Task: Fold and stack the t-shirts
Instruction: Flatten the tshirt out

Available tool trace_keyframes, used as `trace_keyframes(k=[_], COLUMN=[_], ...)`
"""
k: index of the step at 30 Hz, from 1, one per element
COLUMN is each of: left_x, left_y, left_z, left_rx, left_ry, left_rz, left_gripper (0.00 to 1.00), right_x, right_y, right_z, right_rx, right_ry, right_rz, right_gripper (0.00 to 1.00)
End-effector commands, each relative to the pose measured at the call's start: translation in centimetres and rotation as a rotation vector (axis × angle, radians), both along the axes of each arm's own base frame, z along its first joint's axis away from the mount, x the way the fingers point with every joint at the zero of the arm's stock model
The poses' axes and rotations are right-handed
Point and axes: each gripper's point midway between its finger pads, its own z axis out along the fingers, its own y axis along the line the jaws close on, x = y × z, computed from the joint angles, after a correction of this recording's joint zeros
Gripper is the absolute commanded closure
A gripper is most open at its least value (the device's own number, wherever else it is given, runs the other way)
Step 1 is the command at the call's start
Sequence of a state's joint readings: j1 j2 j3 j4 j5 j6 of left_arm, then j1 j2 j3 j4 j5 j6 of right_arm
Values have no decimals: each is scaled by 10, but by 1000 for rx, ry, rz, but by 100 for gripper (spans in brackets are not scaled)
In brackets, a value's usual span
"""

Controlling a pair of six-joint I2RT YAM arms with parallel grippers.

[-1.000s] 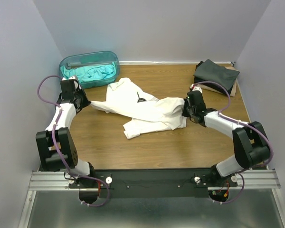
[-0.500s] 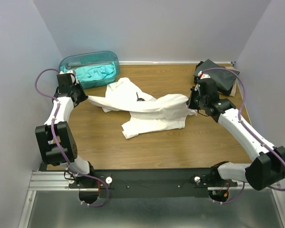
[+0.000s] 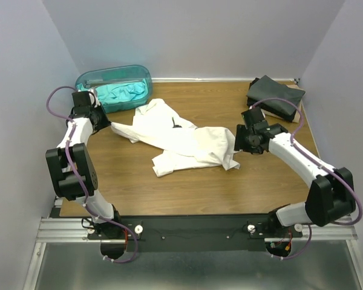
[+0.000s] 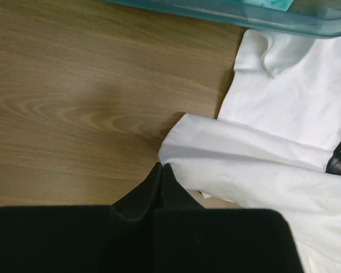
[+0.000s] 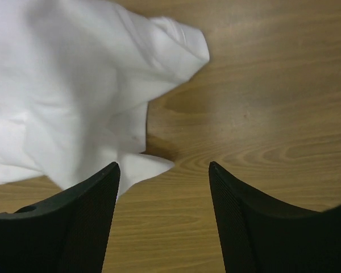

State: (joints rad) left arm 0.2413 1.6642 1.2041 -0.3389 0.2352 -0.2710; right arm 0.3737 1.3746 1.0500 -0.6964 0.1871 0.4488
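Observation:
A white t-shirt (image 3: pixel 181 142) lies crumpled and stretched across the middle of the table. At its far-left corner my left gripper (image 3: pixel 104 122) is shut, and in the left wrist view the fingertips (image 4: pixel 161 166) meet right at the corner of the white cloth (image 4: pixel 261 170). My right gripper (image 3: pixel 239 140) stands open just off the shirt's right end. In the right wrist view the white cloth (image 5: pixel 74 85) lies beside the left finger (image 5: pixel 96 199), with bare wood between the jaws. A teal t-shirt (image 3: pixel 118 93) sits in the tub. Dark folded t-shirts (image 3: pixel 275 96) lie at the back right.
The translucent teal tub (image 3: pixel 85 80) stands at the back left, close behind my left gripper, and its rim (image 4: pixel 244 11) shows in the left wrist view. A brown board (image 3: pixel 297 112) lies under the dark stack. Walls close in on three sides.
My right gripper has opened and let go of the shirt's right end, which dropped onto the table. The right arm drew back toward the near side. The left gripper kept its hold.

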Motion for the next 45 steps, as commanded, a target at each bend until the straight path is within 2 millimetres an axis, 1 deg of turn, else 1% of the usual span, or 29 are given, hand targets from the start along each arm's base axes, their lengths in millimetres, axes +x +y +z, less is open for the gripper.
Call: trace_keyframes(k=[1,3,4,8,9,11,13,16,17,18,19,22,26,32,38,41,44,45], left_x=[5,5,5,5,5,5,6,8,8,9,9,11,12,12,11,11,11,11], left_y=[-2,-1,-2,-1,-1,-2,-2,-2,-1,-1,-2,-3,-2,-1,-1,-1,-1,0], left_z=[-3,-4,-4,-4,-4,-3,-2,-2,-3,-3,-4,-4,-3,-1,-2,-2,-2,-3], left_rx=[-10,-6,-3,2,1,-3,-2,-1,1,-2,-6,-11,-9,-6,-3,-3,-1,-1], left_ry=[-1,-1,-2,-7,-6,-8,-9,-7,-6,-5,-3,-4,-4,-3,-1,-1,1,2], left_rz=[-51,-56,-60,-63,-63,-65,-68,-69,-69,-72,-75,-78,-78,-75,-74,-74,-74,-73], left_gripper=[100,100,100,100,100,100,100,100,100,100,100,100,100,100,100,100,100,100], right_x=[-12,-22,-31,-44,-50,-54,-58,-58,-52,-52,-46,-38,-27,-17,-14,-15,-17,-18], right_y=[7,9,7,-7,-10,-11,-12,-11,-7,-5,-2,3,6,6,17,21,24,25], right_z=[-26,-38,-47,-63,-70,-76,-83,-90,-90,-92,-94,-102,-106,-111,-111,-112,-113,-113], right_rx=[36,52,49,0,-13,-12,-9,-2,9,18,26,39,40,15,55,72,88,94], right_ry=[76,112,135,161,183,201,218,218,197,193,177,162,129,107,106,110,120,121], right_rz=[3,27,31,-9,-17,-37,-57,-50,-39,-27,-22,0,11,50,98,113,127,129], right_gripper=[29,31,32,35,37,41,42,42,42,43,43,44,45,48,56,62,67,71])
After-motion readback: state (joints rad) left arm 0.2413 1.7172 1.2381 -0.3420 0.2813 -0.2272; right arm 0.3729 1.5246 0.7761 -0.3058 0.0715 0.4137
